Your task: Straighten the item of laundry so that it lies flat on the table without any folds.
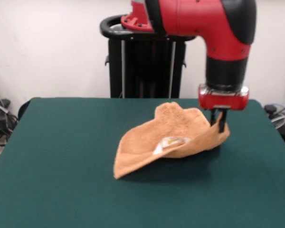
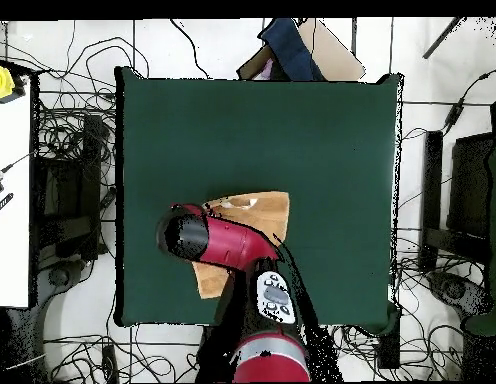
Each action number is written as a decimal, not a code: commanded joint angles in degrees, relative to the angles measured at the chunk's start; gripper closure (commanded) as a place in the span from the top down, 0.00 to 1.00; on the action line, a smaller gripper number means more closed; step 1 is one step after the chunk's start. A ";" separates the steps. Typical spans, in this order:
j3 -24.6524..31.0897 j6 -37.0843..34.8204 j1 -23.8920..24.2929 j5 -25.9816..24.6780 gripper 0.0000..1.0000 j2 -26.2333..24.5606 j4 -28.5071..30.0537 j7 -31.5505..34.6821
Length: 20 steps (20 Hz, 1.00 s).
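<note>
1. Front view first: the towel (image 1: pixel 168 142) sits a bit toward the robot's pedestal (image 1: pixel 145 66) from the middle of the green counter (image 1: pixel 61 156), and it's nowhere near flat.

2. One corner of the towel is hoisted up off the counter, right at the tool (image 1: pixel 218 122). From there the cloth sags down in a big curved sheet, and the opposite corner pokes out toward the camera, low on the counter.

3. The tool looks clenched on that raised towel corner. The dark fingers (image 1: pixel 222 121) come down right at the lifted edge and the cloth hangs from there, so I'd call it a pinch grip on the towel.

4. There's a small white tag (image 1: pixel 167 144) showing near the middle of the towel, with the fabric doubled over around it.

5. From overhead, the red arm (image 2: pixel 217 240) covers a good chunk of the towel (image 2: pixel 260 210), so only part of it peeks out beyond the arm, plus a strip next to it.

6. Progress, as I read it: early to middle. A corner is grabbed and lifted, which is a start, but the towel is curled and bunched with a fold through the middle.

7. What's left, I'd guess: pull that corner outward away from the rest of the towel, lay it down, and probably tug out another corner or two.
</note>
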<state>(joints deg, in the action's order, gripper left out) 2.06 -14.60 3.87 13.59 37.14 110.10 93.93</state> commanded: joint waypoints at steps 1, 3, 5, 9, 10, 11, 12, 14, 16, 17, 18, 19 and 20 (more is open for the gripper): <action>8.23 -5.19 -1.99 5.46 0.00 1.28 7.34 15.20; 7.95 -2.22 -3.05 5.97 0.00 -1.37 6.21 15.62; 7.81 -0.09 -3.71 6.09 0.00 -3.93 4.84 15.16; 7.02 2.91 -5.55 6.67 0.00 -8.29 2.33 15.78; 6.71 2.92 -6.30 7.22 0.00 -8.83 1.98 16.43; 7.00 2.58 -6.77 7.99 0.00 -8.84 2.02 17.05; 6.69 1.62 -7.74 8.98 0.00 -8.57 1.89 17.96; 5.94 -0.80 -9.77 11.27 0.00 -7.38 1.95 19.98; 2.97 -3.34 -13.44 13.39 0.00 -6.69 0.89 22.43; 1.49 -4.54 -15.04 14.31 0.00 -6.61 0.23 23.71; 0.16 -5.46 -16.43 15.11 0.00 -6.66 -0.37 24.52; -0.41 -5.68 -17.19 15.82 0.00 -6.60 -0.44 24.91; -0.97 -6.12 -17.85 16.42 0.00 -6.67 -0.72 25.11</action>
<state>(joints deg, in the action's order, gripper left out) 3.14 -14.45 -9.25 23.47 31.21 112.76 96.52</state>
